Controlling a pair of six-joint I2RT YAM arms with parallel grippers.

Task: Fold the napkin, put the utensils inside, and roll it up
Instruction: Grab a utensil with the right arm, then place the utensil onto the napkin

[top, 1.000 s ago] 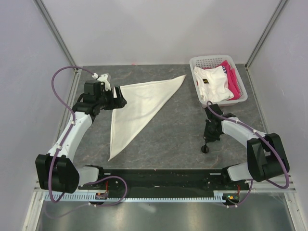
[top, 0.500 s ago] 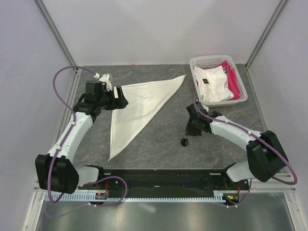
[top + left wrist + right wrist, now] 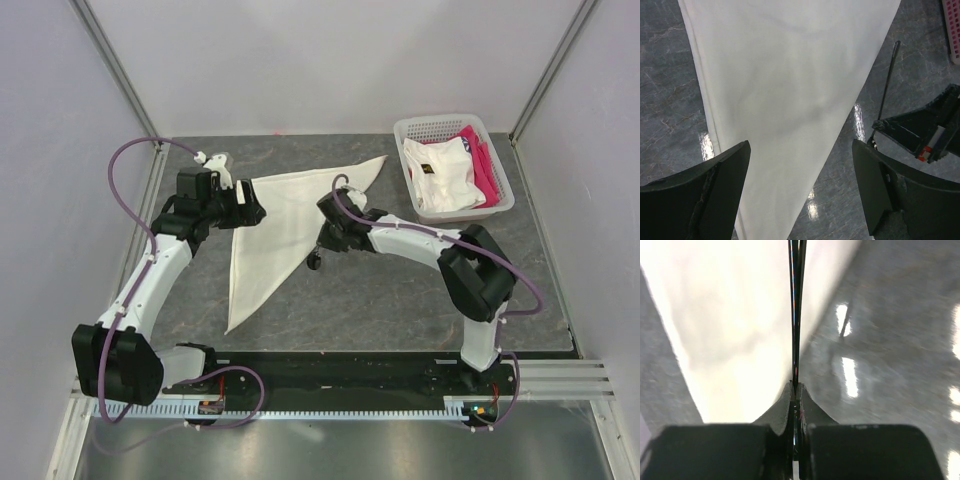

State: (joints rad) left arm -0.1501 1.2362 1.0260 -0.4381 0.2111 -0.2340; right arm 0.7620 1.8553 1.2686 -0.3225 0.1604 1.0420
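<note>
The cream-white napkin [image 3: 280, 220] lies folded into a long triangle on the grey table; it also fills the left wrist view [image 3: 785, 85]. My left gripper [image 3: 250, 212] is open and empty over the napkin's left corner, its jaws wide apart [image 3: 801, 150]. My right gripper [image 3: 326, 238] is shut on the black spoon [image 3: 315, 262] at the napkin's right edge. In the right wrist view [image 3: 796, 390] the thin handle [image 3: 796, 300] runs straight out between the closed fingers, over the napkin's edge [image 3: 730, 330]. The left wrist view shows the spoon handle [image 3: 887, 80] and the right gripper [image 3: 925, 135].
A white plastic basket [image 3: 500, 205] stands at the back right, holding a white garment [image 3: 440, 175] and a pink cloth [image 3: 483, 160]. Grey walls and metal frame posts surround the table. The right arm stretches across the table's middle.
My right arm has swung left across the table, carrying the spoon from the right side to the napkin's right edge. The left arm and the napkin have not moved.
</note>
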